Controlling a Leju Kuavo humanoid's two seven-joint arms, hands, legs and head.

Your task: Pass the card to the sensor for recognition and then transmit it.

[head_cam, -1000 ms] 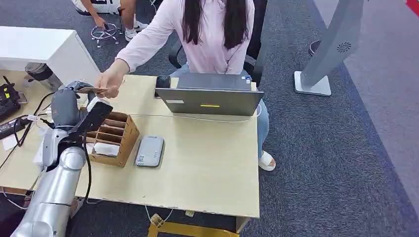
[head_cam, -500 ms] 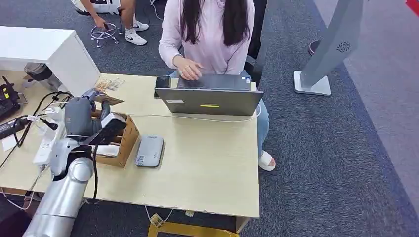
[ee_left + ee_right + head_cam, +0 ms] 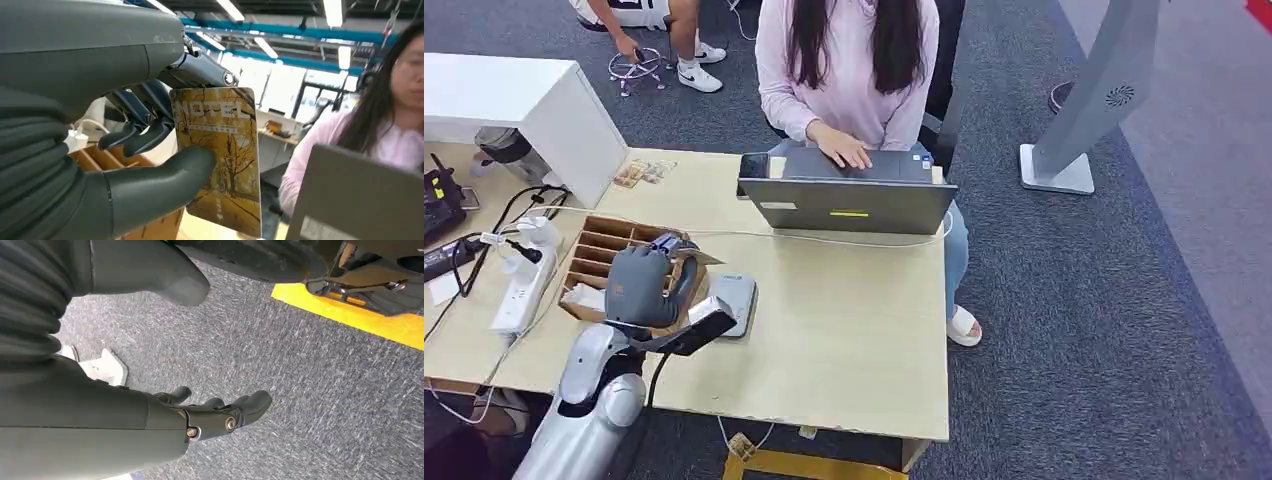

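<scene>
My left hand point(image 3: 638, 286) hovers over the near right corner of the wooden slotted box point(image 3: 596, 248), just left of the flat grey sensor point(image 3: 736, 302). It pinches a yellow-brown hotel card point(image 3: 220, 156) between the thumb point(image 3: 165, 181) and the darker fingers point(image 3: 141, 136). In the head view the card point(image 3: 696, 257) sticks out from the hand toward the sensor, a little above the table. My right hand point(image 3: 216, 416) hangs over grey carpet, holding nothing, fingers apart.
A person sits across the table with a hand on an open laptop point(image 3: 849, 203). A white power strip point(image 3: 524, 283) and cables lie at the left. Loose cards point(image 3: 644, 171) lie at the back by a white cabinet point(image 3: 524, 100). A grey stand point(image 3: 1084, 110) is on the floor.
My left hand has carried the card from the table's far left, nearer to me and right over the box, toward the sensor. The person's hand went back to the laptop.
</scene>
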